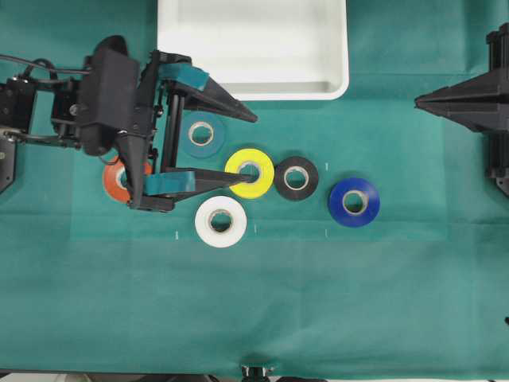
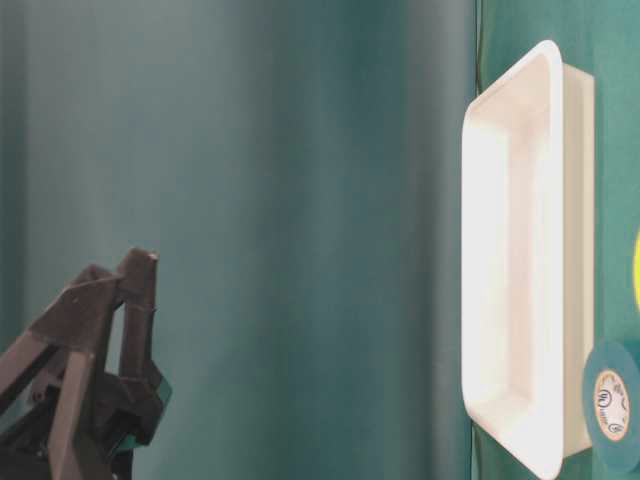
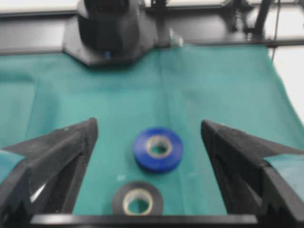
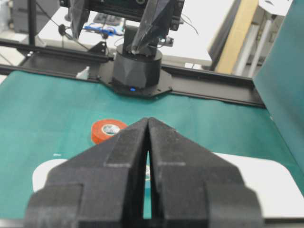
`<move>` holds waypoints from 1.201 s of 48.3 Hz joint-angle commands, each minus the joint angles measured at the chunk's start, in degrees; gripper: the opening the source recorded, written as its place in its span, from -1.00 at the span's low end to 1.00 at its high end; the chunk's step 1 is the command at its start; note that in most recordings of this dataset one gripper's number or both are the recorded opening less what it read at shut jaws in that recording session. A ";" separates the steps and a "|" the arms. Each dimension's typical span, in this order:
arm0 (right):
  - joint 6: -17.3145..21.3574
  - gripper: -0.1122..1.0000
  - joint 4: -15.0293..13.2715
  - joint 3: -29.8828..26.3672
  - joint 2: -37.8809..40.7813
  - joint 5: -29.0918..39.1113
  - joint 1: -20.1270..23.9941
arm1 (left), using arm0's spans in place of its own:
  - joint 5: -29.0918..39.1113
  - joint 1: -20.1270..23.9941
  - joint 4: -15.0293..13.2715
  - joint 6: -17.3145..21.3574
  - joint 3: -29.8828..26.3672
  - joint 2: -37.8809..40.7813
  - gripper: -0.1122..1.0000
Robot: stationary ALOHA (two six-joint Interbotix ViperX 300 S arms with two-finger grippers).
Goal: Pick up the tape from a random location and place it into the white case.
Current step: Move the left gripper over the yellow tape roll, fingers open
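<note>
We see the left gripper [image 1: 253, 147] spread wide and holding nothing, its two black fingers reaching toward three o'clock in the overhead view. The lower finger's tip lies over the tape [image 1: 250, 173], about at its core, while the upper finger ends above it, near the case [image 1: 334, 86]; whether the finger touches the roll we cannot tell. The tape lies flat on the green cloth [image 1: 358, 302], at six o'clock from the case and well outside it.

Around the tape lie other rolls: a teal roll [image 1: 202, 134] at ten o'clock, a white roll [image 1: 220, 221] at seven o'clock just beside it, a black roll [image 1: 296, 177] at three o'clock just beside it, and a blue roll [image 1: 354, 202] farther out past the black one. An orange roll [image 1: 116, 180] sits partly under the left arm.

From the left wrist we see only the black and blue rolls between the spread fingers (the tape itself is out of that view).

The right gripper [image 1: 418, 100] sits at the right edge, pointing toward nine o'clock, its fingers pressed together on nothing, well apart from every roll.
</note>
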 commanded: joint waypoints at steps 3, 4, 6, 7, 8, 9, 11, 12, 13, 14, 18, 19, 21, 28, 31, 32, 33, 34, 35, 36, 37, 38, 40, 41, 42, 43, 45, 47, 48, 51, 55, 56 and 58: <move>0.09 -0.80 0.00 -1.67 0.44 -0.35 0.00 | 9.32 0.44 -0.09 -0.53 -4.57 1.49 0.97; 0.09 -0.80 0.00 -1.58 0.44 -0.35 0.00 | 10.72 0.53 0.00 -0.70 -5.19 2.02 0.97; 0.09 -0.80 0.00 -1.58 0.53 -0.26 0.00 | 13.62 0.53 -0.09 -1.23 -6.59 2.99 0.97; 0.09 -0.80 0.00 -1.58 0.44 -0.26 0.00 | 15.21 0.62 -0.09 -1.41 -7.38 3.43 0.97; 0.09 -0.80 0.00 -1.58 0.44 -0.26 0.00 | 16.61 0.62 -0.09 -1.58 -8.00 3.96 0.97; 0.09 -0.80 0.00 -1.58 0.44 -0.26 0.00 | 18.11 0.62 -0.09 -1.76 -8.70 4.48 0.97; 0.09 -0.80 0.00 -1.58 0.44 -0.26 0.00 | 21.09 0.62 -0.09 -1.76 -10.20 5.36 0.97; 0.09 -0.80 0.00 -1.58 0.44 -0.26 0.00 | 22.59 0.70 0.00 -1.76 -10.90 5.80 0.97; 0.09 -0.80 0.00 -1.58 0.44 -0.26 0.00 | 24.08 0.70 -0.09 -1.76 -11.51 6.33 0.97; 0.09 -0.80 0.00 -1.58 0.44 -0.35 0.00 | 25.58 0.70 0.00 -1.76 -12.22 6.77 0.97; 0.09 -0.80 0.00 -1.58 0.53 -0.26 0.00 | 31.99 0.70 0.00 -1.76 -15.38 8.70 0.97; 0.09 -0.80 0.00 -1.58 0.44 -0.26 0.00 | 33.31 0.70 -0.09 -1.76 -16.08 9.14 0.97; 0.09 -0.80 0.00 -1.58 0.44 -0.26 0.09 | 36.04 0.70 0.00 -1.85 -17.49 9.93 0.97; 0.09 -0.80 0.00 -1.49 0.79 -0.18 0.00 | 44.12 0.70 -0.09 -1.85 -21.80 12.66 0.97; 0.09 -0.80 0.00 -1.49 1.23 -0.26 0.09 | 46.85 0.70 -0.09 -1.85 -23.47 13.54 0.97; 0.09 -0.80 0.00 -1.41 1.32 -0.18 0.00 | 47.72 0.70 0.00 -1.85 -23.91 13.89 0.97; 0.09 -0.80 0.00 -1.41 1.49 -0.18 0.09 | 48.96 0.70 -0.09 -1.85 -24.70 14.33 0.97; 0.09 -0.80 0.00 -1.41 1.58 -0.26 0.00 | 49.83 0.62 0.00 -1.85 -25.14 14.59 0.97; 0.09 -0.80 0.00 -1.41 1.67 -0.26 0.00 | 50.45 0.70 0.00 -1.85 -25.49 14.77 0.97; 0.09 -0.80 0.00 -1.41 1.67 -0.35 0.09 | 51.15 0.70 0.00 -1.85 -25.84 15.03 0.97; 0.09 -0.80 0.00 -1.32 1.76 -0.44 0.00 | 51.86 0.70 0.00 -1.85 -26.19 15.21 0.97; 0.09 -0.80 0.00 -1.41 1.85 -0.44 0.00 | 52.56 0.70 0.00 -1.85 -26.54 15.38 0.97; 0.09 -0.80 0.00 -1.32 1.85 -0.44 0.00 | 53.53 0.70 0.09 -1.85 -27.25 15.73 0.97; 0.09 -0.80 0.00 -1.41 1.85 -0.44 0.09 | 53.96 0.70 0.09 -1.85 -27.51 15.91 0.97; 0.09 -0.80 0.00 -1.41 1.85 -0.44 0.09 | 54.40 0.70 0.09 -1.85 -27.77 16.08 0.97; 0.09 -0.80 0.00 -1.41 1.85 -0.44 0.09 | 54.76 0.70 0.09 -1.85 -27.95 16.17 0.97; 0.09 -0.80 0.00 -1.41 1.85 -0.44 0.09 | 55.28 0.70 0.09 -1.85 -28.30 16.44 0.97; 0.09 -0.80 0.00 -1.32 1.85 -0.44 0.09 | 55.63 0.70 0.09 -1.85 -28.48 16.52 0.97; 0.09 -0.80 0.00 -1.32 1.85 -0.44 0.09 | 55.63 0.70 0.09 -1.76 -28.48 16.52 0.97; 0.09 -0.80 0.00 -1.32 1.85 -0.44 0.09 | 55.63 0.70 0.09 -1.76 -28.39 16.52 0.97; 0.09 -0.80 0.00 -1.41 1.85 -0.35 0.09 | 55.63 0.62 0.00 -1.76 -28.39 16.52 0.97; 0.09 -0.80 0.00 -1.41 1.85 -0.35 0.09 | 55.63 0.70 0.09 -1.76 -28.39 16.52 0.97; 0.00 -0.80 0.00 -1.41 1.85 -0.26 0.09 | 55.63 0.70 0.09 -1.76 -28.39 16.52 0.97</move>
